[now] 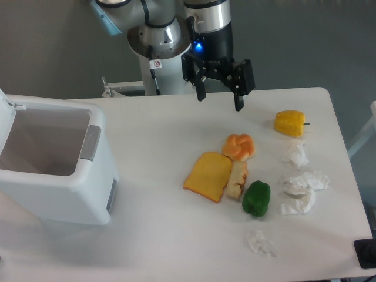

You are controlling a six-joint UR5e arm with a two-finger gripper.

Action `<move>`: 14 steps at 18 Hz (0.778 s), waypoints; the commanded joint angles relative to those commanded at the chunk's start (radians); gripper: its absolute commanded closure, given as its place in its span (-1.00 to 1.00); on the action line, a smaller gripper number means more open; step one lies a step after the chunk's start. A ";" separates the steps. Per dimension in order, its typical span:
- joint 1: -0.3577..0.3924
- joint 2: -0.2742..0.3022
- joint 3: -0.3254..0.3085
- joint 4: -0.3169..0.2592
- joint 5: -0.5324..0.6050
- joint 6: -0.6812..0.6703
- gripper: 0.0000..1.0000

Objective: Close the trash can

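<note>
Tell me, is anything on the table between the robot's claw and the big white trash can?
No. In the camera view, only bare white table stretches from the gripper to the open trash can. The food and tissues all lie on the other side.

Single fixed view, set high on the side of the table [176, 247] opposite the arm and looking steeply down and across it toward the arm's base [154, 41] at the far edge. Most of the tabletop is framed from a moderate distance. The bin [56, 176] is cropped at the left edge, and the gripper [218, 97] hangs near top centre.
</note>
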 joint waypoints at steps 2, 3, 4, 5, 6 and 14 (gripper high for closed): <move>0.000 0.000 0.000 0.002 0.000 0.000 -1.00; 0.000 0.000 0.000 0.000 0.000 0.000 -1.00; 0.000 0.000 0.000 0.002 0.000 0.000 -1.00; 0.000 0.000 0.000 0.002 -0.002 0.000 -1.00; 0.000 0.000 0.002 0.002 -0.012 0.000 -1.00; 0.009 0.000 0.003 0.005 -0.049 -0.050 -1.00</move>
